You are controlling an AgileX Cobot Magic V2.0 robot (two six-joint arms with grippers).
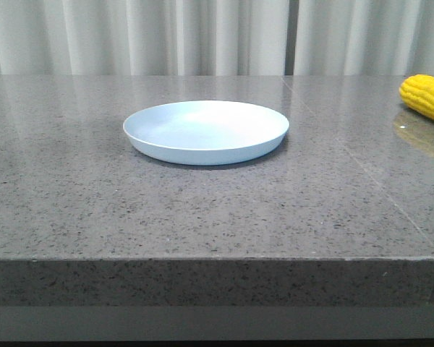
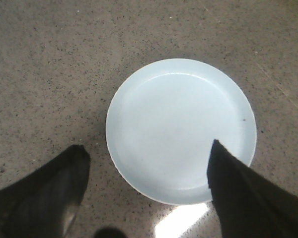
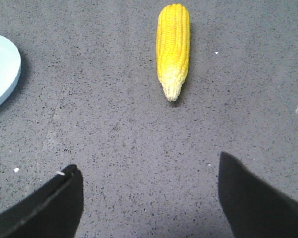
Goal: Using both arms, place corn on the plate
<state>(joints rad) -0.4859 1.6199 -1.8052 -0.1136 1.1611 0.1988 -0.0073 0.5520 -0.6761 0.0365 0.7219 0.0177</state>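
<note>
Left pincer (image 2: 146, 163) spread wide, right pincer (image 3: 149, 183) spread wide, both empty

One corn (image 3: 173, 47), lying ahead of the right gripper (image 3: 148, 196); one plate (image 2: 181, 130), partly under the left gripper (image 2: 145, 171); two grippers, each with two spread fingers; one table (image 1: 202, 210)

grey stone table (image 1: 202, 217) | plate (image 1: 206, 131) centre | corn (image 1: 425, 97) right edge
</note>
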